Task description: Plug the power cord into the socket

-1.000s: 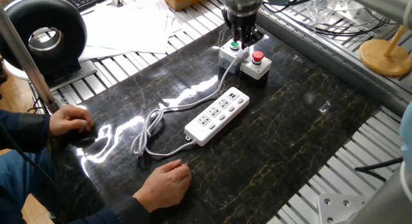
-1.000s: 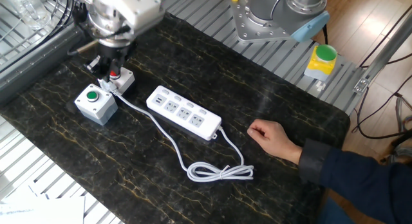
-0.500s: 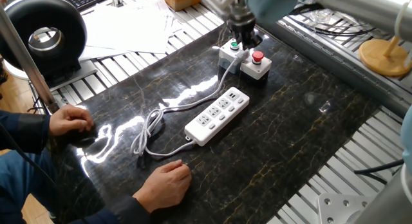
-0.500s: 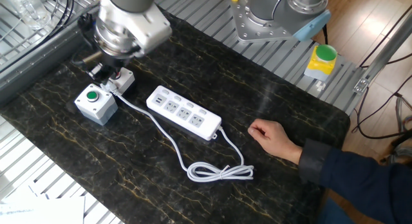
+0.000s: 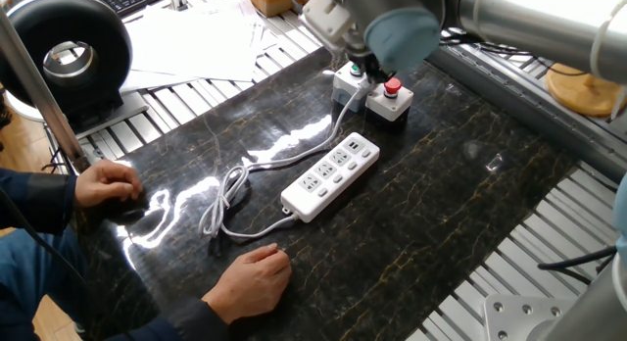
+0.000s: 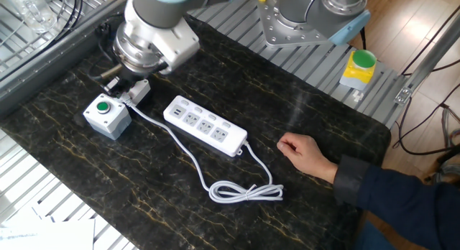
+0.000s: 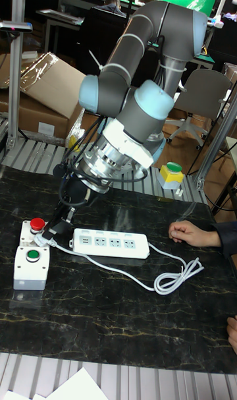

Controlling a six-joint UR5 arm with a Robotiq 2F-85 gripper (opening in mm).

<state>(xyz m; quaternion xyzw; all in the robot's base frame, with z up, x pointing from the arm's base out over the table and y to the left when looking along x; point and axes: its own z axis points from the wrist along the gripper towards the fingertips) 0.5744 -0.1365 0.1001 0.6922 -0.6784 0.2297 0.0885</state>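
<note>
claw (image 7: 58, 227): down at the plug end of the thin white power cord (image 6: 237, 191) between two white button boxes (image 6: 106, 115), grip not discernible | long white plastic power strip socket (image 6: 206, 126): mid-bench (image 6: 302, 207), outlets vacant | progress: plug not yet inserted; lifting, carrying, seating all remain, I judge

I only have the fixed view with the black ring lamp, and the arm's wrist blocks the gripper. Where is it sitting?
Observer: The tall fixed view shows the gripper low beside the red-button box, at the plug end of the power cord.
Operator: Has it gripped the plug?
Observer: I cannot tell. In the other fixed view the wrist covers the gripper too, and the cord disappears under it next to the green-button box.
</note>
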